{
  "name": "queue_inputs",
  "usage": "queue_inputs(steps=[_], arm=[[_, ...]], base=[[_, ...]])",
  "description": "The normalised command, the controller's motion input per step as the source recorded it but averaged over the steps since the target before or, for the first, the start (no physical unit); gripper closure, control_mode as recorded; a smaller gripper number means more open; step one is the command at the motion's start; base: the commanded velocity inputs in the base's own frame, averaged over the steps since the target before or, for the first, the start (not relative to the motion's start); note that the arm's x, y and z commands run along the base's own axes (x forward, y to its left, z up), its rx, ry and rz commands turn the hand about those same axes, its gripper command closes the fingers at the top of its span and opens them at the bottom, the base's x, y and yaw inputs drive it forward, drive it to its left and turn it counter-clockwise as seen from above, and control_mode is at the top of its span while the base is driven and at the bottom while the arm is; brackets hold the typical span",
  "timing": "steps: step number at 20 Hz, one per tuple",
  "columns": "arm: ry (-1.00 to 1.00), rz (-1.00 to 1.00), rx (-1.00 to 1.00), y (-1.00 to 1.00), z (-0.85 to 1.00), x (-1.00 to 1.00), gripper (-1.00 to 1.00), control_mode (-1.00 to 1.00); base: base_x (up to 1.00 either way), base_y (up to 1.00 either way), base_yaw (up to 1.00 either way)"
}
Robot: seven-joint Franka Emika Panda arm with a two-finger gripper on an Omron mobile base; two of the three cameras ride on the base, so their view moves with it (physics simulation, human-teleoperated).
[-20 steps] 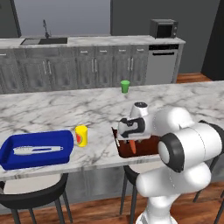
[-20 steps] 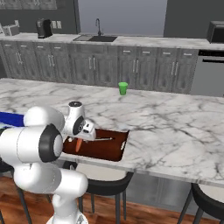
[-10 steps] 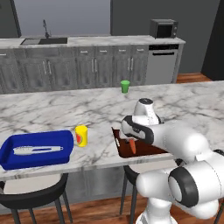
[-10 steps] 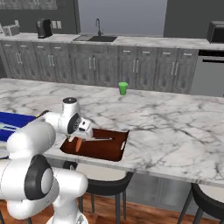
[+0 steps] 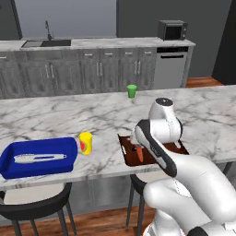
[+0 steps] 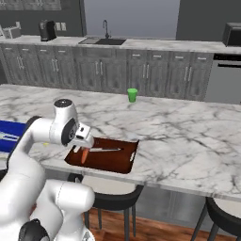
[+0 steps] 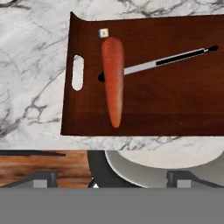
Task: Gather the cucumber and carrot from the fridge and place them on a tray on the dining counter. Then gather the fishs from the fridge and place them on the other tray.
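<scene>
An orange carrot [image 7: 113, 81] lies lengthwise on the dark brown tray [image 7: 183, 109], near its handle slot, across the tip of a slim knife-like utensil [image 7: 168, 60]. My gripper [image 7: 111, 178] hovers open above the tray's near edge, apart from the carrot, with nothing between its fingers. From the right base view the gripper [image 6: 81, 148] hangs just over the carrot [image 6: 84, 155] on that tray [image 6: 113, 162]. The deep-blue other tray [image 5: 27, 167] sits on the dining counter [image 5: 55, 117] to the left and holds a slim silver and blue object [image 5: 39, 158]. The fridge, cucumber and fishs are out of view.
A yellow cup [image 5: 85, 143] stands between the two trays. A green cup [image 5: 132, 91] stands farther back on the counter. Black stools [image 5: 32, 212] sit under the counter's near edge. Grey cabinets with a sink [image 5: 46, 44] line the back wall.
The carrot lies flat on the brown tray, free of the fingers. My hand has pulled back toward the tray's near edge and its jaws stand a little wider.
</scene>
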Motion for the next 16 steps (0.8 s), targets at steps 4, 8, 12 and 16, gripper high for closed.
queue_inputs(steps=[4,8,12,16], arm=[[-0.08,0.00,0.00,0.00,0.43,-0.84,-1.00,-1.00],[-0.10,0.00,0.00,0.00,0.37,-0.88,-1.00,-1.00],[-0.12,0.00,0.00,0.00,0.44,-0.76,-1.00,-1.00],[-0.08,0.00,0.00,0.04,0.17,-0.55,-1.00,-1.00]], base=[[0.00,0.00,0.00],[0.00,0.00,0.00],[0.00,0.00,0.00],[0.00,0.00,0.00]])
